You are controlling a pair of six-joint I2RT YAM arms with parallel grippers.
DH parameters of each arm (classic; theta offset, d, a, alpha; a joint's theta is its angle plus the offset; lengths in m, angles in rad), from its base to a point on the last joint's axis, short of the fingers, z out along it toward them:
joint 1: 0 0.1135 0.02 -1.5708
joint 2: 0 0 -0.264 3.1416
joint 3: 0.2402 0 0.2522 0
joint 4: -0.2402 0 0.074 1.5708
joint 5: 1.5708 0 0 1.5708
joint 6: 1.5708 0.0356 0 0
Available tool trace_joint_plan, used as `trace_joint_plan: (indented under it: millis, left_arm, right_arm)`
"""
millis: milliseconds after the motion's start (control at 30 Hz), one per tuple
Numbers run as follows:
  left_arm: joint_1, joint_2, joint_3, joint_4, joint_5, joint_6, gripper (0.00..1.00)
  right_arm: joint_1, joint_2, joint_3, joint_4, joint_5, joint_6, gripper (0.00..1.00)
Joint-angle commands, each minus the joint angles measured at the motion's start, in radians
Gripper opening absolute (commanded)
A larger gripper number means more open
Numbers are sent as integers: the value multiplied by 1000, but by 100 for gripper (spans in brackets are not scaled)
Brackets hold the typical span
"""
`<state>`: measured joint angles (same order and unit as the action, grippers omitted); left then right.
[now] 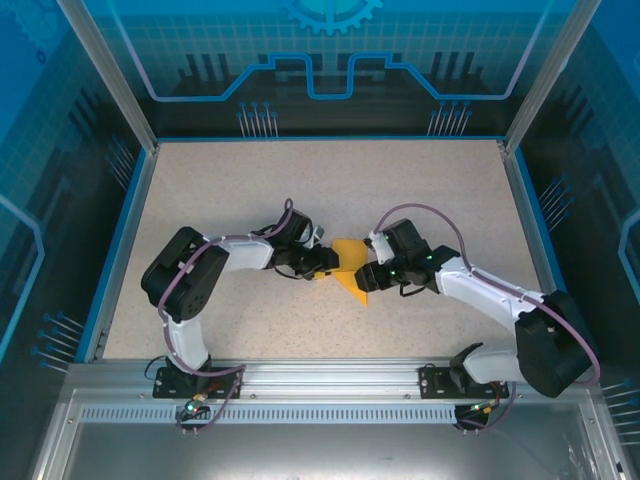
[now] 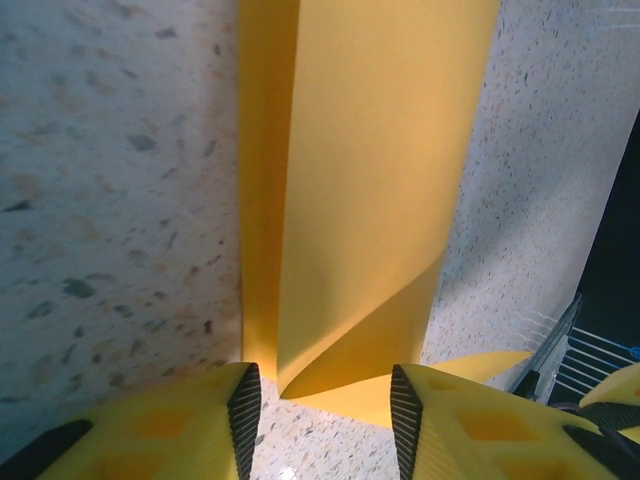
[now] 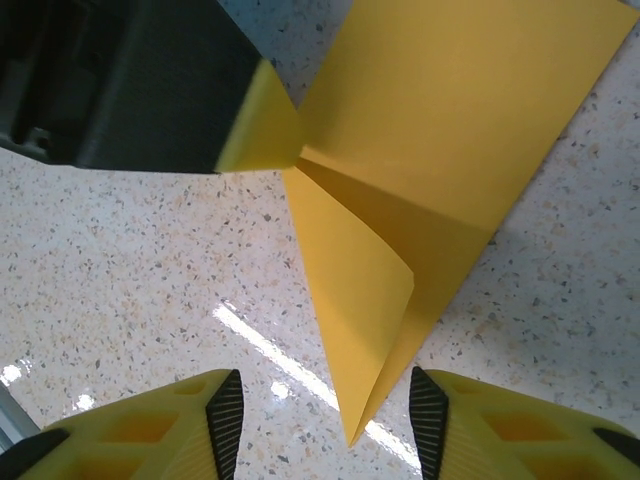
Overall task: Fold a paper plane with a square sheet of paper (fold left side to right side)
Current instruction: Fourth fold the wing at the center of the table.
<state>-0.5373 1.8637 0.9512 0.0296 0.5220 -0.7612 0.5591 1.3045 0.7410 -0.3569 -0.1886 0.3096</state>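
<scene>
No text, label, brand or number can be read anywhere. The blue backdrop panel (image 1: 200, 40) across the top of the frame bears a gear outline (image 1: 333, 14) and circuit-style lines (image 1: 318, 92), drawn figures rather than letters.

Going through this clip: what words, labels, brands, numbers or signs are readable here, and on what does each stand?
No readable text.
The sheet of paper is plain orange-yellow, with no marks on the faces that show.
The blue back panel carries only a gear outline and line graphics, no letters or numbers.
</scene>
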Motion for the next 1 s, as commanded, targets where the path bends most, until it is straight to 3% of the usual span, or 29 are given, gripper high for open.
trace_joint_plan:
  millis: [0,233,467,667,967]
  left_arm:
    - [-11,20,33,-4,29,-3,40]
    - [-11,1,41,4,37,-26,33]
    - [-12,-23,54,10,61,-69,34]
    - [-12,-32,69,-21,66,-97,34]
    - [-12,-38,87,-42,64,-124,36]
  right_arm:
    - [29,-49,-11,13,20,-23,51]
    - [134,-85,-26,32,86,-59,51]
    - [247,75,23,78,219,-61,51]
    - [288,183,70,87,329,-70,50]
    - [303,203,48,94,428,-66,49]
